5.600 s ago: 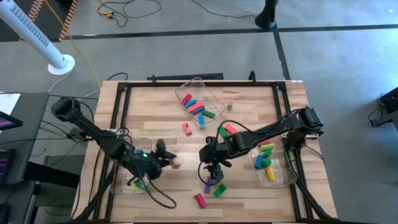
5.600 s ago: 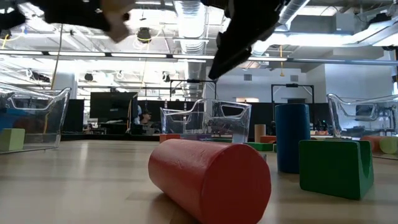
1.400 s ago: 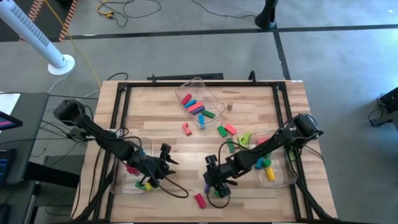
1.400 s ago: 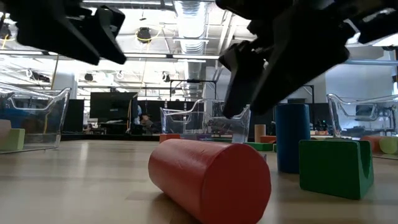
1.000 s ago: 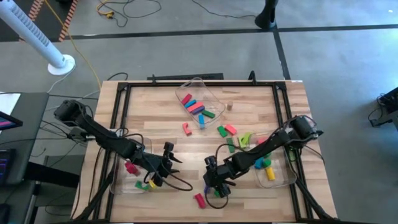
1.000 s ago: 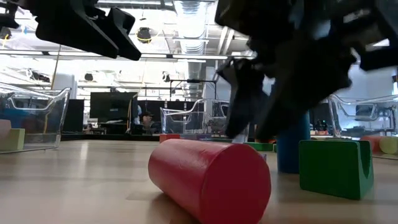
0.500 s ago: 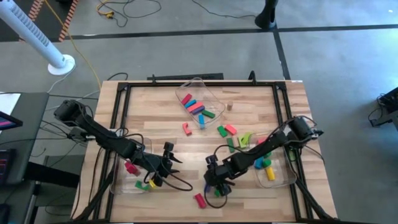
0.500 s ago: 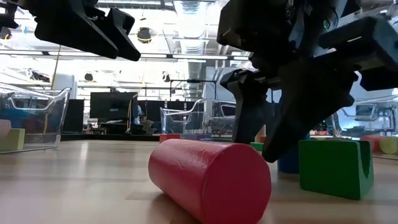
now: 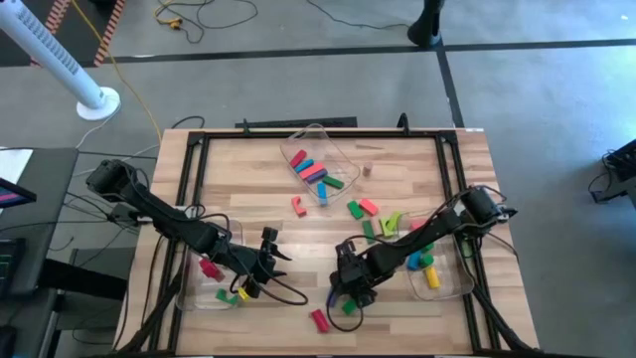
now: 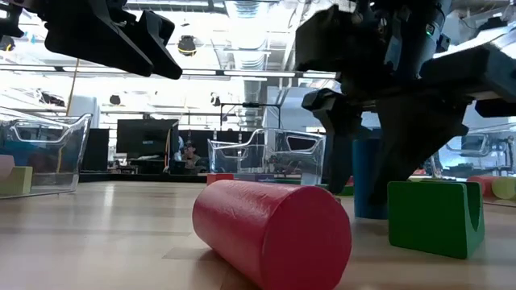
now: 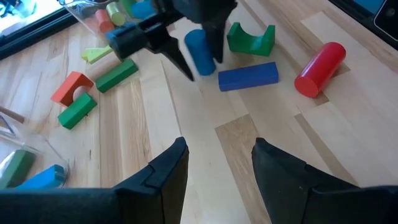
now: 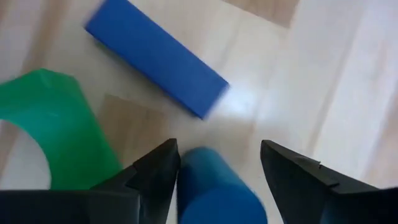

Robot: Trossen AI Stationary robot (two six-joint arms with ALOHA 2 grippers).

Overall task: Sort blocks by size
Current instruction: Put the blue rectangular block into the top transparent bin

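My right gripper (image 9: 348, 285) is open and points down near the table's front middle. Its fingers stand on either side of an upright blue cylinder (image 12: 214, 193), which also shows in the left wrist view (image 11: 200, 51) and the low view (image 10: 367, 181). Beside the cylinder a blue bar (image 11: 247, 75), a green arch (image 11: 250, 38) and a red cylinder (image 11: 320, 60) lie on the table. My left gripper (image 9: 270, 261) is open and empty above the table, left of these blocks, and also shows in its own wrist view (image 11: 217, 165). My right gripper straddles the blue cylinder from above, fingers pointing down. One finger (image 12: 158, 174) is close against the cylinder's side and the other (image 12: 298, 180) stands apart from it. I cannot tell whether the near finger touches. The cylinder stands upright on the table.
Clear bins holding blocks stand at the far middle (image 9: 343, 154), near left (image 9: 189, 288) and near right (image 9: 459, 283). Loose red and green blocks (image 9: 363, 209) lie mid-table, and a tan block (image 9: 366, 169) lies farther back.
My right gripper has come down and shifted a little toward the table's right edge, from beside the red cylinder to around the blue cylinder. The block my left gripper held is now in the near left bin; the blocks near my right gripper have kept still.
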